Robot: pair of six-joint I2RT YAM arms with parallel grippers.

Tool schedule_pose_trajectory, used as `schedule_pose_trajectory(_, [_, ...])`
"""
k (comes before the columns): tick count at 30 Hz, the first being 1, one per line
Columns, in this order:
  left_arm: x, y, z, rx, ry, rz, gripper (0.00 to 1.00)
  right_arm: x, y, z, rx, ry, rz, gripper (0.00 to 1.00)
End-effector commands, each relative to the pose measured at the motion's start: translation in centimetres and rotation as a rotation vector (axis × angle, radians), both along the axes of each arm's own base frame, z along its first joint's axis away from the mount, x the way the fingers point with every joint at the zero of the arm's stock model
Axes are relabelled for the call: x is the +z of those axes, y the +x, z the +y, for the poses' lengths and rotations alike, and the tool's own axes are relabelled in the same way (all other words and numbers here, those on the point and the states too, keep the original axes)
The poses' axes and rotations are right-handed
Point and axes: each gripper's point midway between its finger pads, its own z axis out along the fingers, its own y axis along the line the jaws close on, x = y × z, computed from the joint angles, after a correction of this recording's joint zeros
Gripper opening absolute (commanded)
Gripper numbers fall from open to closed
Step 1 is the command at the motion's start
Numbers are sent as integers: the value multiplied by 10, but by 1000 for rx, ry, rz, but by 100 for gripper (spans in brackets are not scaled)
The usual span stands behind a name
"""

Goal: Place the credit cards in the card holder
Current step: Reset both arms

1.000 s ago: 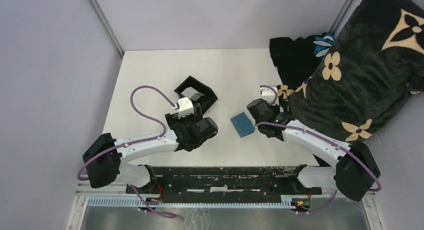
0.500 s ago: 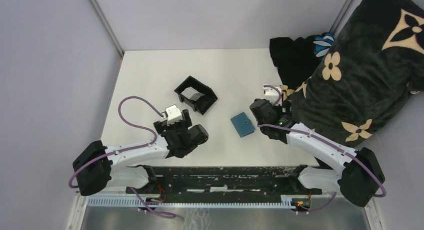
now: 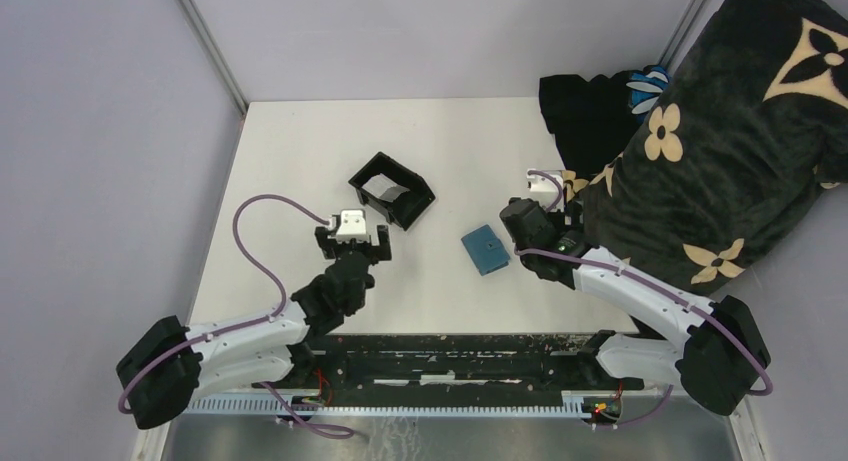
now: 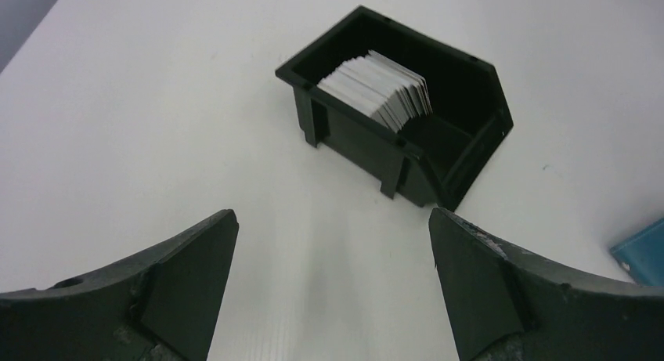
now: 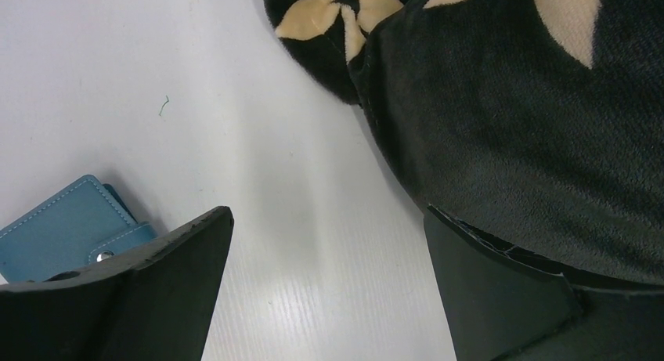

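The pale credit cards [image 4: 380,89] stand stacked in a black open-topped box [image 4: 462,146], also in the top view [image 3: 392,190]. The teal-blue card holder [image 3: 485,249] lies shut on the table; its corner shows in the right wrist view [image 5: 66,228] and at the left wrist view's right edge [image 4: 644,250]. My left gripper [image 3: 353,243] is open and empty, just in front of the box, its tips wide apart [image 4: 333,286]. My right gripper [image 3: 540,224] is open and empty, just right of the card holder, at the edge of the flowered blanket.
A big black blanket with cream flowers [image 3: 730,131] lies over the table's right side and reaches close to my right gripper [image 5: 501,118]. Dark cloth [image 3: 590,106] lies at the back right. Grey walls stand at the left and back.
My left arm has drawn back toward the near edge and turned; its gripper now points at the black box. My right gripper shifted slightly right, then stayed.
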Motion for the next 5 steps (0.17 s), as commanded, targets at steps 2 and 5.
schedule_pose_trajectory(2, [41, 14, 2, -26, -64, -114, 99, 10, 3, 3, 11, 25, -40, 96])
schedule_pose_trajectory(5, [40, 15, 9, 5, -74, -115, 99, 14, 3, 2, 15, 38, -57, 100])
